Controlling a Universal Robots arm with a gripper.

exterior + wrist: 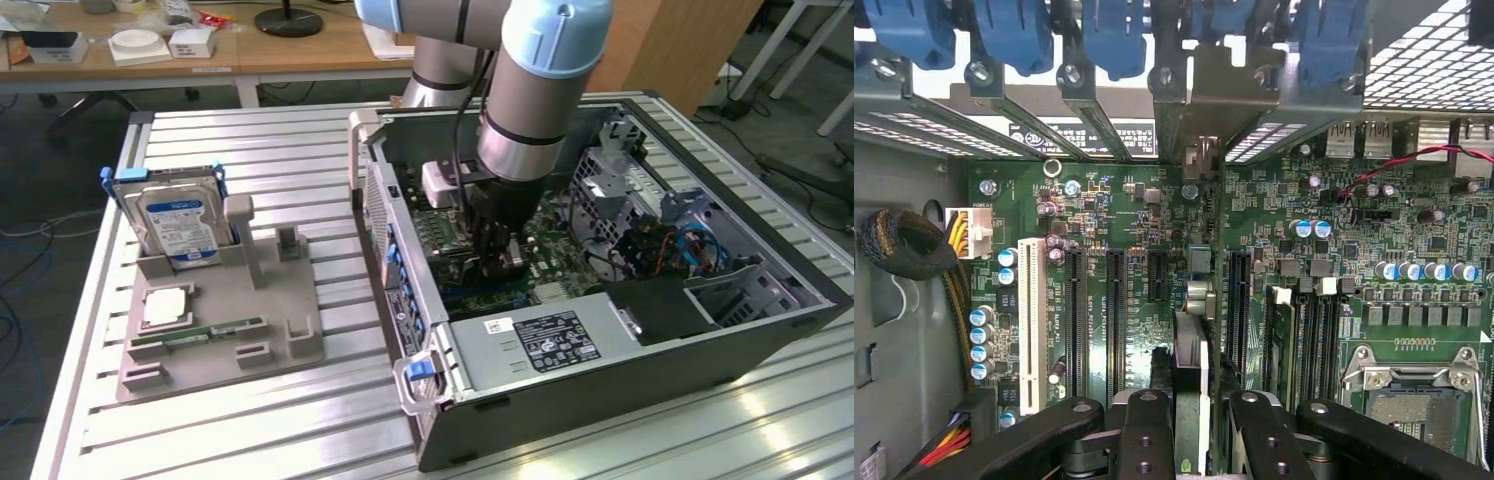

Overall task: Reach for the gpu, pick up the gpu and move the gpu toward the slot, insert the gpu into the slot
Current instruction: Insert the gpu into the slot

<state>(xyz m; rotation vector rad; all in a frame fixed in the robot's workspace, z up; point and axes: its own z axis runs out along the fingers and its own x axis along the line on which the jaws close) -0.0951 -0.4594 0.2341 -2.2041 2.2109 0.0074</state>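
My gripper (1191,405) is down inside the open computer case (747,330), over the green motherboard (1294,200). It is shut on the gpu (1190,350), a thin card seen edge-on between the two black fingers (1146,425). The card's metal end bracket (1200,150) reaches toward the rear wall of the case. Long dark slots (1116,310) run parallel to the card on both sides. The strip straight under the card is covered by it, and I cannot tell whether its lower edge is seated. In the exterior view the gripper (497,262) stands upright in the middle of the case.
Blue card latches (1014,35) line the rear wall. A white slot (1031,320), a cable bundle (904,245) and the silver CPU socket (1414,400) flank the card. Outside the case, a grey holder (214,320) carries a hard drive (180,220) and a memory stick (214,330).
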